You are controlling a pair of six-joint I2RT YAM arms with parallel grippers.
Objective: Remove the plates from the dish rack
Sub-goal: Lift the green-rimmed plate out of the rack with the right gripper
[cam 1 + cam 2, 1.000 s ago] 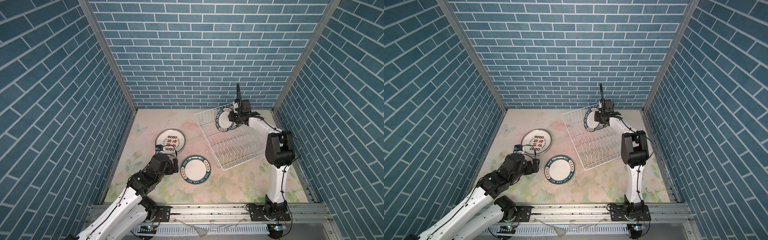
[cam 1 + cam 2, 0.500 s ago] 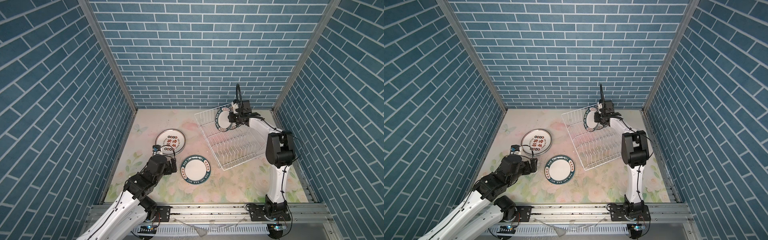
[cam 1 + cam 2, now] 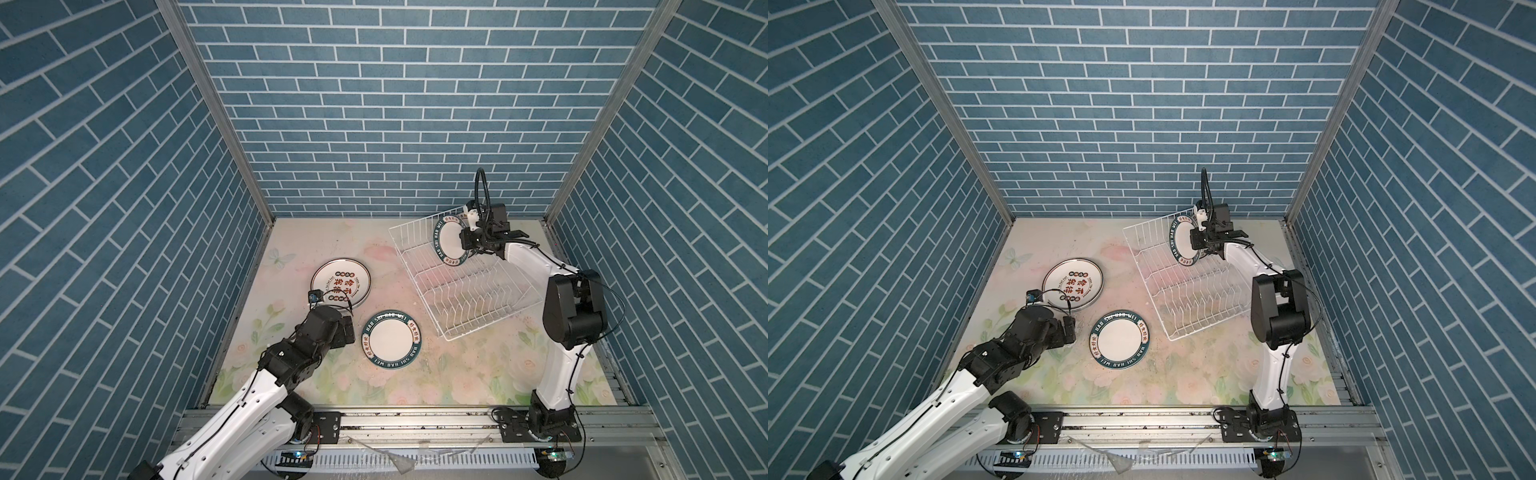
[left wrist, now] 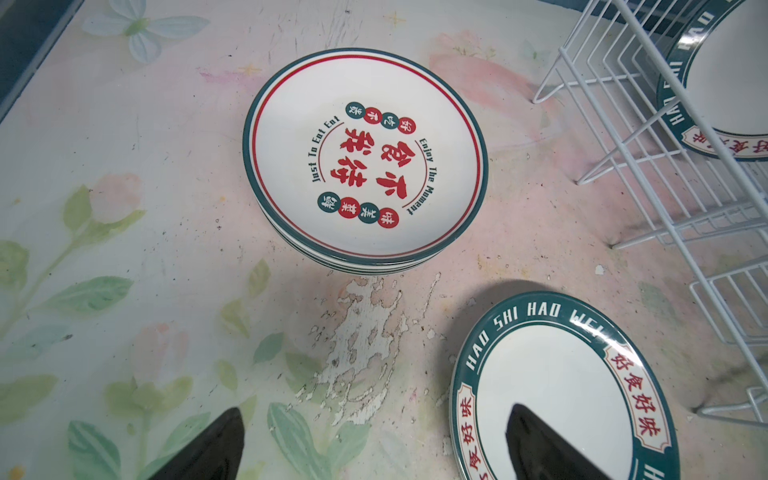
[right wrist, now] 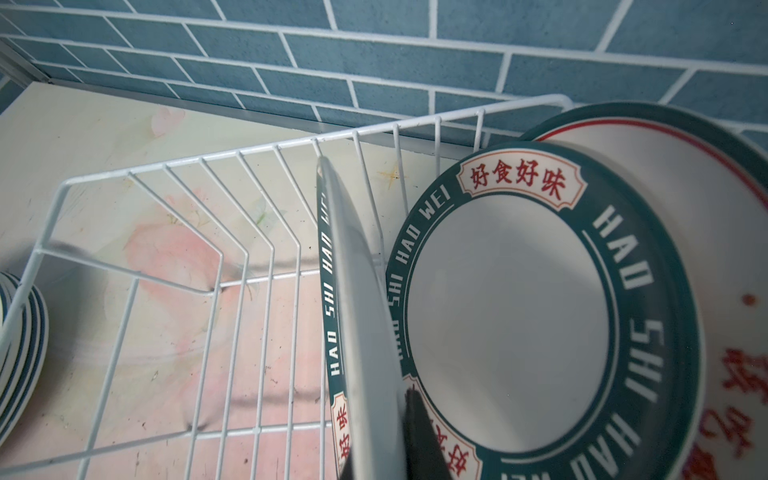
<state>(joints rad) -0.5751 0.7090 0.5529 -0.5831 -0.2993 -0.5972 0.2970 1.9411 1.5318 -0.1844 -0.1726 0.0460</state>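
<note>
The white wire dish rack [image 3: 465,291] [image 3: 1196,295] stands at the back right in both top views. At its far end stand upright plates, the frontmost with a dark green lettered rim [image 3: 449,243] [image 3: 1183,243]. My right gripper [image 3: 468,246] [image 3: 1199,246] [image 5: 378,457] is shut on the rim of that edge-on plate [image 5: 357,324]. Behind it stand another green-rimmed plate [image 5: 507,316] and a red-character plate [image 5: 731,257]. My left gripper [image 3: 348,328] [image 3: 1070,330] [image 4: 376,409] hangs open and empty, low over the table.
On the floral table [image 3: 457,374] lies a stack of red-character plates [image 3: 341,282] [image 3: 1073,284] [image 4: 365,153]. A green-rimmed plate [image 3: 390,338] [image 3: 1119,338] [image 4: 557,395] lies just right of the left gripper, one finger over its rim. Blue brick walls enclose the table.
The right gripper's jaws have closed onto the rim of the front plate in the rack. The left arm has shifted only slightly and stays open.
</note>
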